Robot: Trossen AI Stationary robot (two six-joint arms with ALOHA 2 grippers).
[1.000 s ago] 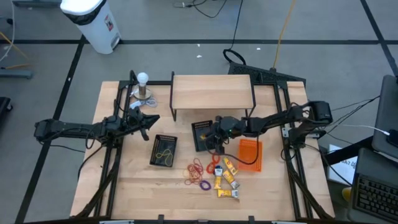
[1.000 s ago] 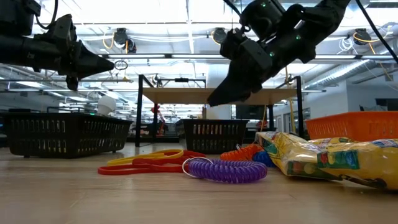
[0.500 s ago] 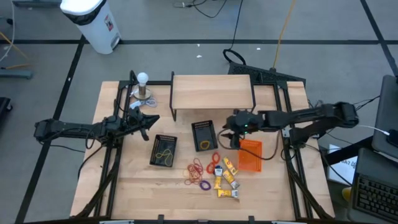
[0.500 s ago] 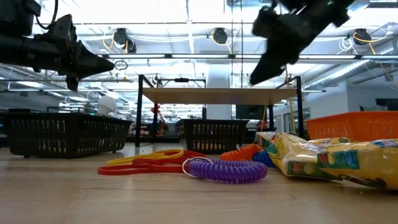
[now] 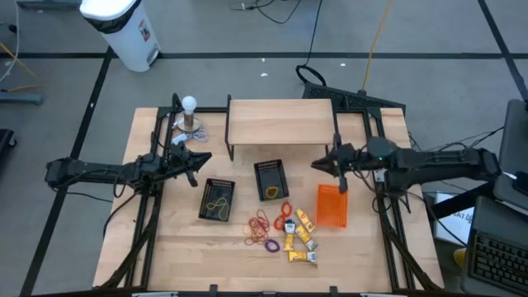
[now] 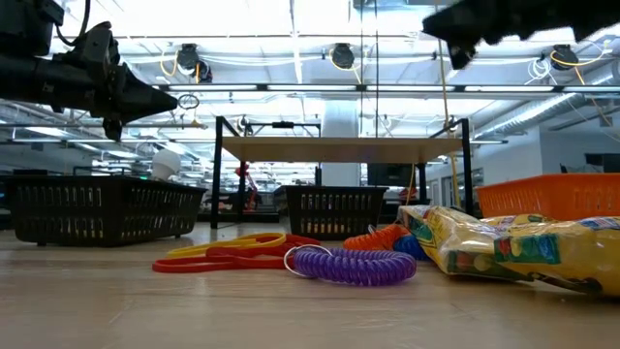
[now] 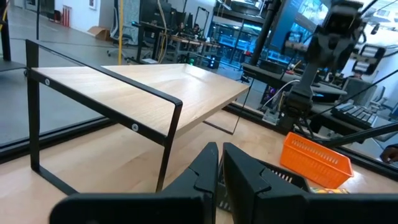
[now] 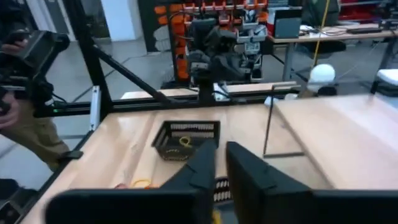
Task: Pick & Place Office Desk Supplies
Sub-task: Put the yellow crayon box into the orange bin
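Rubber bands (image 5: 262,227) in red, orange, yellow and purple lie loose on the wooden table, and in the low view (image 6: 291,257). Yellow packets (image 5: 299,239) lie right of them. A yellow band (image 5: 272,194) lies in the middle black basket (image 5: 271,179), and another in the left black basket (image 5: 218,200). An orange basket (image 5: 332,205) stands farther right. My right gripper (image 5: 317,163) hangs shut and holds nothing, high above the table between the shelf and the orange basket. My left gripper (image 5: 205,157) waits shut at the table's left, also holding nothing.
A wooden shelf on a black frame (image 5: 282,122) stands at the far middle. A white light bulb on a metal stand (image 5: 190,115) is at the far left. A person (image 8: 18,124) stands beyond the table's near left corner. Bare wood lies along the near edge.
My right gripper has drawn back from over the middle black basket toward the table's right edge. It has risen and come level. The yellow band in that basket, hidden under the gripper before, now shows.
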